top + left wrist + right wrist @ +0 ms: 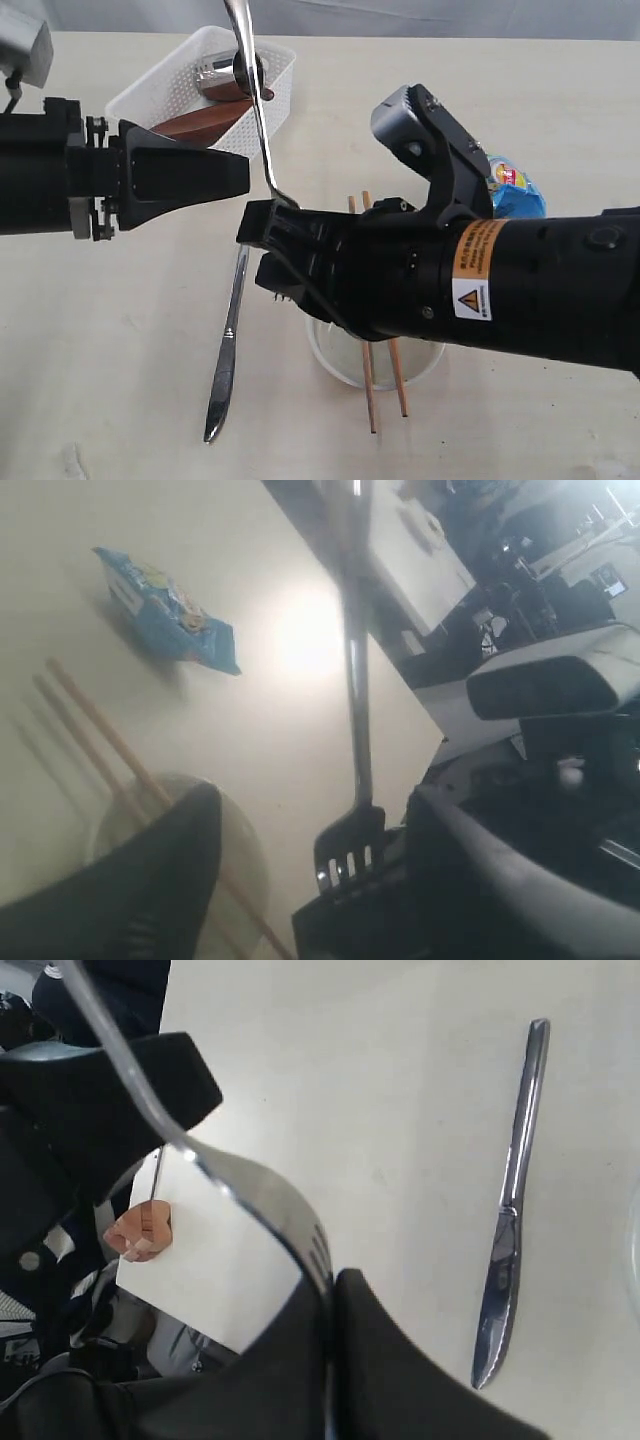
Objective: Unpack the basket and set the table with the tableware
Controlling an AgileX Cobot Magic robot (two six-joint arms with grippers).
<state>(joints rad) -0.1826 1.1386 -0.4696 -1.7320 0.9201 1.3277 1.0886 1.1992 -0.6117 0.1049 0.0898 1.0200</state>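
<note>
Black left claw [238,172]: jaws apart, empty; the white perforated basket [150,95] sits just beyond it. Below its tips the flat steel knife [228,350] lies on bare table [100,380], open room to its left. Right claw [268,222]: clamped on the tines of the curved steel fork [258,110], above the round bowl [335,365] and wooden chopsticks [369,400].
</note>
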